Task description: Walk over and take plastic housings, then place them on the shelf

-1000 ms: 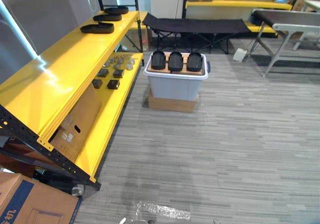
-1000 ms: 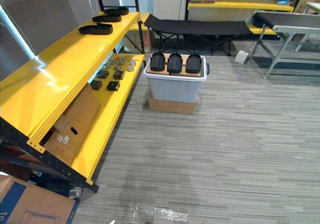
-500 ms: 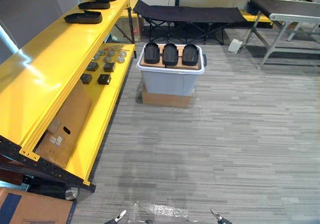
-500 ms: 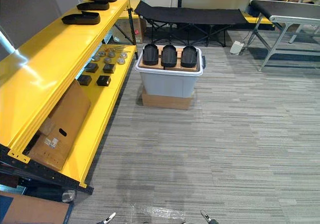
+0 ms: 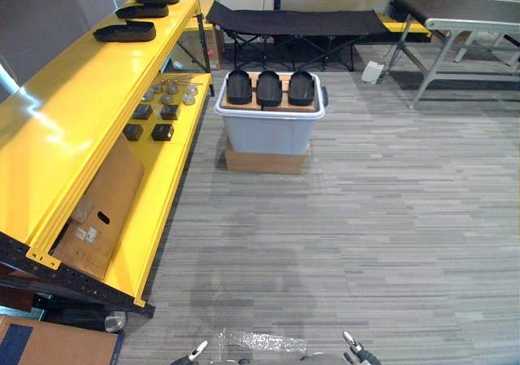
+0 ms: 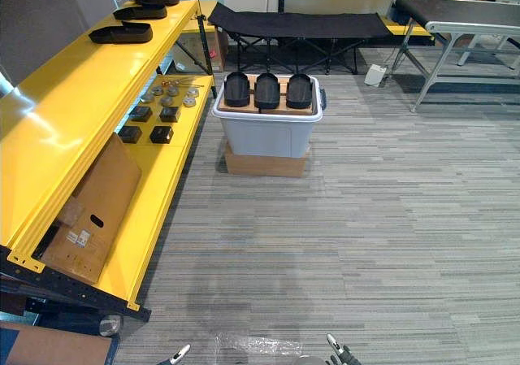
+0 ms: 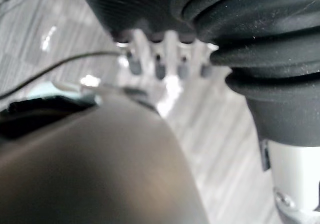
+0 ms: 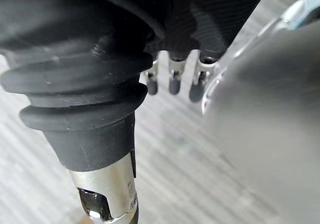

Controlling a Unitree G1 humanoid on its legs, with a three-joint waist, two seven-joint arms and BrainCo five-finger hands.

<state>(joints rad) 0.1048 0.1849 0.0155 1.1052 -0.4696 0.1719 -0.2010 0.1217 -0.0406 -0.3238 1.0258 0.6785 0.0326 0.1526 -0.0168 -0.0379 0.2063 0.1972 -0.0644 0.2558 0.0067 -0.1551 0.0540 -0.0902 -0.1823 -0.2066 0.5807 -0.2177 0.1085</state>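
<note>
Head eyes look down from afar (sharing shelf (image 5: 73, 113), bin (image 5: 268, 133)); wrist cameras close behind left hand (image 7: 160, 64), right hand (image 8: 172, 79).

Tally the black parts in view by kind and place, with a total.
Housings on the bin: 3
Housings on the top shelf: 3
Small blocks on the lower shelf: 4
Total: 10
</note>
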